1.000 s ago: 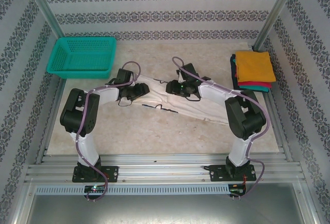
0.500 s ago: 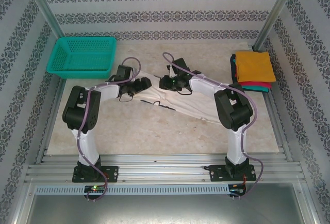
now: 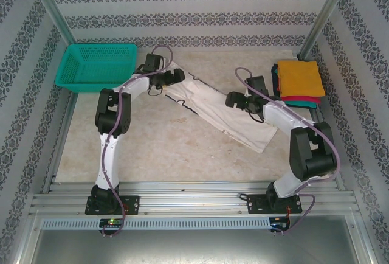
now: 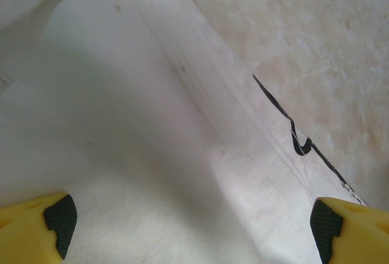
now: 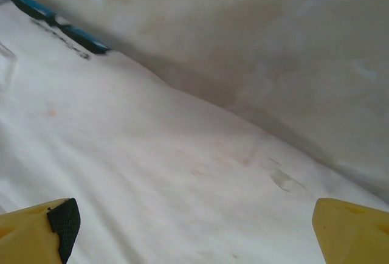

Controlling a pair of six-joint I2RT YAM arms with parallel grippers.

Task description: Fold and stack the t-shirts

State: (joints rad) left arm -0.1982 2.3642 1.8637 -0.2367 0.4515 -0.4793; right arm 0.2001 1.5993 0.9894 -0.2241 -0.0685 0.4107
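- You are partway through the fold. The white t-shirt (image 3: pixel 213 106) lies on the table (image 3: pixel 164 154) as a long, narrow band, running from far left to near right.
- Your left gripper (image 3: pixel 176 76) sits over the band's far-left end. Its yellow fingers (image 4: pixel 36 227) are spread wide above flat cloth and grip nothing.
- Your right gripper (image 3: pixel 232 100) hangs at the band's right edge, about midway along. It is released too, with white fabric passing under the gap.
- The finished stack sits at the far right, well apart from the band: an orange shirt (image 3: pixel 301 76) on top, with a red shirt (image 3: pixel 296 100) and a teal shirt (image 3: pixel 311 103) below.
- My judgement: next you need a crosswise fold. Pinch one end at both corners and carry it over the other. Pick up every layer, or the band may open out.
- The print is hard to read. You see bits of black lettering (image 4: pixel 298 142) and a sliver of blue (image 5: pixel 61 30).
- You cannot count the layers in the band, nor tell sleeves from hem.
- The teal mesh basket (image 3: pixel 100 45) stands at the far left, just beside the left arm.
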